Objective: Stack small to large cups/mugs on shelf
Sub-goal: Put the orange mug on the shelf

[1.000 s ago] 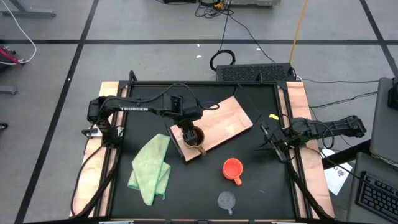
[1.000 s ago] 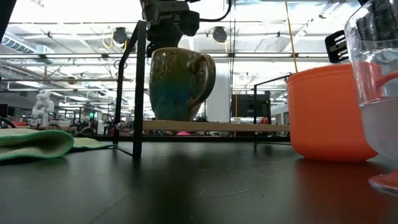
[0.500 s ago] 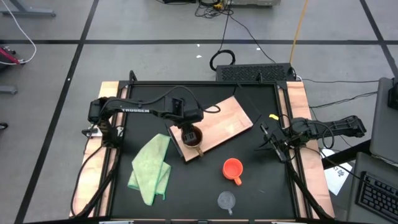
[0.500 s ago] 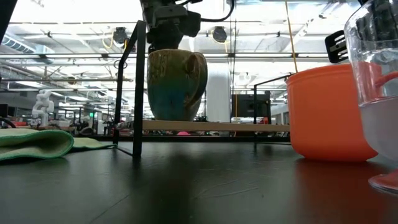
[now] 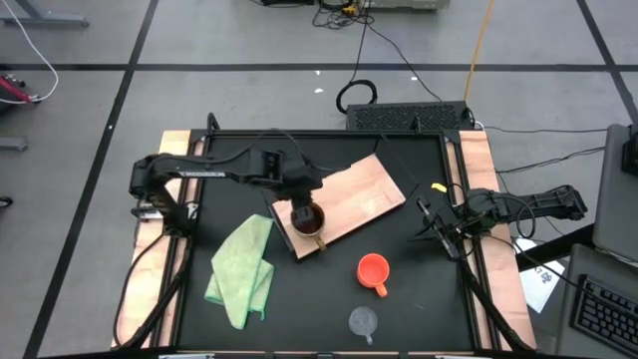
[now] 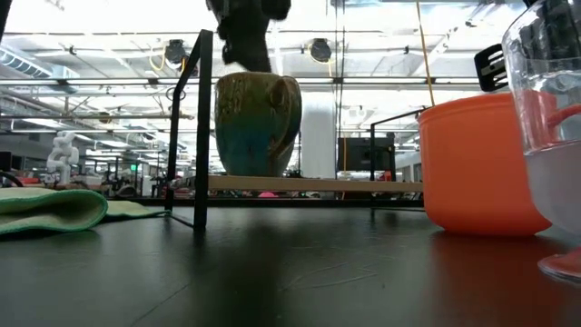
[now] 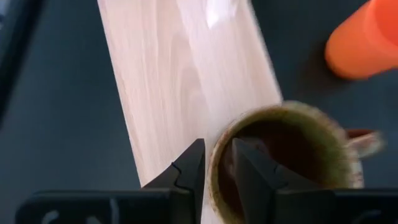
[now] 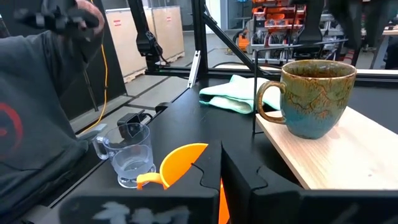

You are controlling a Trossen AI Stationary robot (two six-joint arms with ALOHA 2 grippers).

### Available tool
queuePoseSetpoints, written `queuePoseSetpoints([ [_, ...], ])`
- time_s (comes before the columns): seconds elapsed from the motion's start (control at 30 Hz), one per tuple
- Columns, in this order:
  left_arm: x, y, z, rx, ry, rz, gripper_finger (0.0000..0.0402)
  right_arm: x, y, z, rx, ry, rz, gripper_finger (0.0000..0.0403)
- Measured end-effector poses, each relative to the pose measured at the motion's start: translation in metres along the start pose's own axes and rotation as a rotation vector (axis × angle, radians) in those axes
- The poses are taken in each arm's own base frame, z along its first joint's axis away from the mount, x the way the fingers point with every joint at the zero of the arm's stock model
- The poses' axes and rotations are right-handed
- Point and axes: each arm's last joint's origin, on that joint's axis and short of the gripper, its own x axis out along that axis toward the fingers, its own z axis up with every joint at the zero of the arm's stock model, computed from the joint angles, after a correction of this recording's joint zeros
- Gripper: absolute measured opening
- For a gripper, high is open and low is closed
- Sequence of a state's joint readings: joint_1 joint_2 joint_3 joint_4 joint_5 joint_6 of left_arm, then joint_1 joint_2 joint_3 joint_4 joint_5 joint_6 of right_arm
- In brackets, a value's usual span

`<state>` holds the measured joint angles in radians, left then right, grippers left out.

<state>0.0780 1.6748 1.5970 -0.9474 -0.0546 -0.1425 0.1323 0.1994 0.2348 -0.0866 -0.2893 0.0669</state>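
Three cups sit in front of me, and only one is on the board (image 5: pixel 361 195) so far. That one is the brown mug (image 5: pixel 308 219), upright near the board's 7 o'clock corner, its handle turned toward 5 o'clock in the overhead view. My left gripper (image 5: pixel 302 206) hangs right over its rim. In my left wrist view my two fingers (image 7: pixel 191 168) straddle the mug's wall (image 7: pixel 280 158), one outside and one inside the rim, with a small gap showing on each side, so they stand a little apart and are not squeezing the wall. From table height the mug (image 6: pixel 258 124) stands flat on the board (image 6: pixel 313 184) with my gripper dark just above it.

The orange mug (image 5: pixel 373 270) stands on the black table (image 5: pixel 429 289) off the board, at about 5 o'clock from the brown one, handle pointing to 5 o'clock. The clear glass cup (image 5: pixel 363 320) is farther toward 6 o'clock, near the table's front edge. A light green cloth (image 5: pixel 243 269) lies crumpled at 8 o'clock from the board.

My right gripper (image 5: pixel 431 224) waits at the table's 3 o'clock edge, well apart from everything, its fingers (image 8: pixel 208 168) slightly apart and holding nothing. A person in a dark sleeve (image 8: pixel 37 112) shows beside the table in that wrist view.
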Motion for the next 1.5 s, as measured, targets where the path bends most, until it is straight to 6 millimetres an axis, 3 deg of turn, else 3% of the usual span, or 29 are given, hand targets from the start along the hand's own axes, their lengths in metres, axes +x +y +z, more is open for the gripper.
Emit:
queuePoseSetpoints([
  [0.2,-0.053,0.0,-0.002,-0.022,-0.171,-0.016,0.0072,0.0,0.0,0.0,0.0,0.001,0.0,0.0],
  [0.3,-0.075,-0.012,-0.008,0.018,-0.234,-0.001,0.0029,0.001,0.0,0.0,0.001,0.004,0.0,0.0],
  [0.37,-0.085,-0.023,-0.011,0.061,-0.284,0.013,0.0009,0.001,0.0,0.0,0.0,0.004,0.0,0.0],
  [0.67,-0.107,-0.074,-0.026,0.233,-0.468,0.076,0.0002,0.001,0.0,0.0,-0.006,0.004,0.0,0.0],
  [0.8,-0.109,-0.077,-0.047,0.239,-0.537,0.106,0.0001,0.001,0.0,0.0,-0.006,0.005,0.0,0.0],
  [0.93,-0.108,-0.065,-0.077,0.203,-0.626,0.092,0.0001,0.001,0.0,0.0,-0.002,0.007,0.0,0.0],
  [1.27,-0.075,-0.036,-0.157,0.137,-0.897,0.023,0.0,0.001,0.0,0.0,-0.002,0.005,0.0,0.0],
  [1.5,-0.044,-0.026,-0.197,0.116,-0.961,-0.002,0.0,0.001,0.0,0.001,-0.005,-0.003,0.0,0.0],
])
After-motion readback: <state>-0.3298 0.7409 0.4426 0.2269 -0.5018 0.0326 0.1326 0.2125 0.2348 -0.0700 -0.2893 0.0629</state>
